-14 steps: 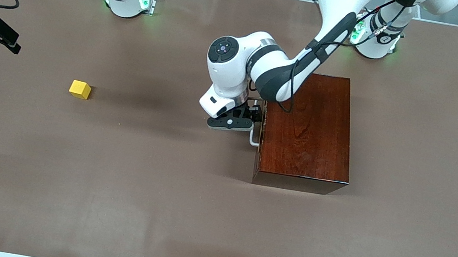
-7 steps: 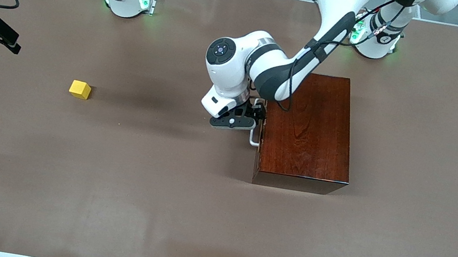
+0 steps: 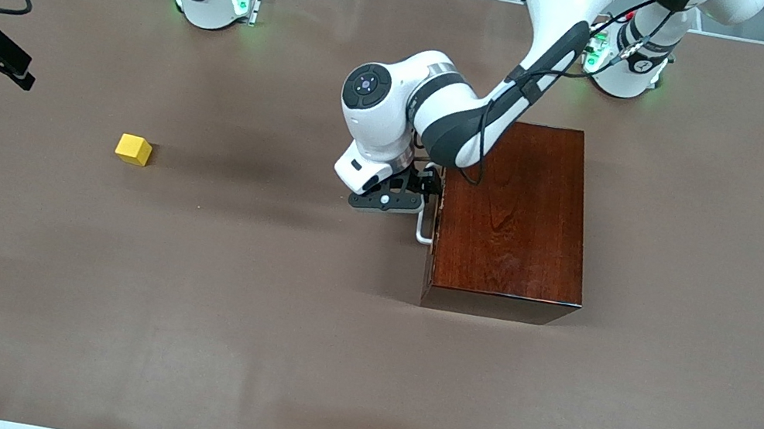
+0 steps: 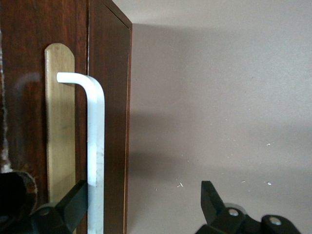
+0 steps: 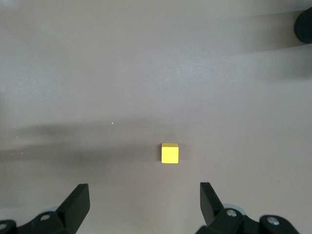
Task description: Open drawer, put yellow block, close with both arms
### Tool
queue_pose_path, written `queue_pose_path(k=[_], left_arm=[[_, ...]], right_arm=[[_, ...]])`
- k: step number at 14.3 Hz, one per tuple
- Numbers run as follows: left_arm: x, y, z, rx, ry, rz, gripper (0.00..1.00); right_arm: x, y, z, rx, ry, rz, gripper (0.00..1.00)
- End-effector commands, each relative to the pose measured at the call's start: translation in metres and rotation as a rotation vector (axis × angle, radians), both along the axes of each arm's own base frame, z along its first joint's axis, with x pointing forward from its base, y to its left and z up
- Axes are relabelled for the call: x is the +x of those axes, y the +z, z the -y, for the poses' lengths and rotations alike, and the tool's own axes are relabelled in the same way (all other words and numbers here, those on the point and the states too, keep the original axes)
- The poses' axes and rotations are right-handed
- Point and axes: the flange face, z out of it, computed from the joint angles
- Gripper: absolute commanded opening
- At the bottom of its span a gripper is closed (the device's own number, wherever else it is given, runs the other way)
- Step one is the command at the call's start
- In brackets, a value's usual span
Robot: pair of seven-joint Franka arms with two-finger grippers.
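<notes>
My left end effector (image 3: 407,199) has crept a little closer to the wooden box (image 3: 515,214) in the last second, and now it sits right at the white handle (image 3: 423,234) of the drawer (image 4: 63,146). Its fingers are spread wide. In the left wrist view one finger (image 4: 73,202) looks to be touching or just beside the handle bar, and the other stands out over the bare tabletop (image 3: 259,287), so the bar lies at the edge of the gap and nothing is gripped yet. The drawer is shut, so I think the opening step is only about to start. The yellow block (image 3: 133,149) sits on the tabletop well apart from the box, toward the right arm's end. My right end effector (image 5: 141,204) waits up high over the block with its fingers wide and empty. Nothing lies between the block and the drawer, so the way looks free.
</notes>
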Motion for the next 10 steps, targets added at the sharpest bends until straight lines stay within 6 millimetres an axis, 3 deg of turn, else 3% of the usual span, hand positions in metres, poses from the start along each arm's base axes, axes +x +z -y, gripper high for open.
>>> queue_pose_path(k=[1,10], left_arm=[[-0.004,-0.003,0.01,-0.009,-0.018,-0.01,1.0],[-0.012,0.005,0.029,-0.08,-0.031,0.032,1.0]], right_arm=[[0.001,0.005,0.0,-0.017,-0.003,-0.001,1.0],[0.001,0.003,0.0,-0.017,-0.002,-0.004,1.0]])
